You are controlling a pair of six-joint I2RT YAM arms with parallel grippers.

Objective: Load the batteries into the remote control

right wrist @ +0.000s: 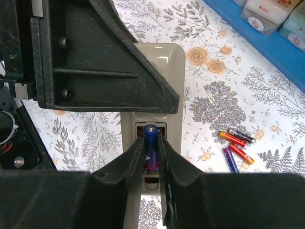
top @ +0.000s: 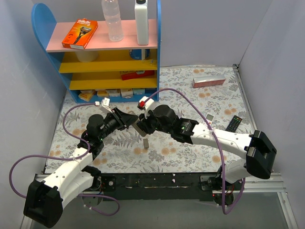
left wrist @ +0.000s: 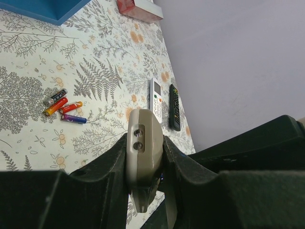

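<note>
Above the table (top: 190, 148), the left gripper (left wrist: 145, 150) clamped the stiff, probably slick remote (left wrist: 143, 129) by its front and back faces; the right gripper (right wrist: 151, 153) pinched a light, roll-prone battery (right wrist: 151, 140) mid-length.

Walled tabletop cell with a floral cloth and a bright shelf unit.

Plain pale grey walls (top: 205, 28) close off the back and both sides. The table (top: 214, 102) is covered by a white cloth printed with grey ferns and orange flowers. At 11 o'clock a shelf unit (top: 107, 65) stands against the back wall, with blue sides, a pink top board and yellow boards below. The light is even and the shadows are soft.
</note>
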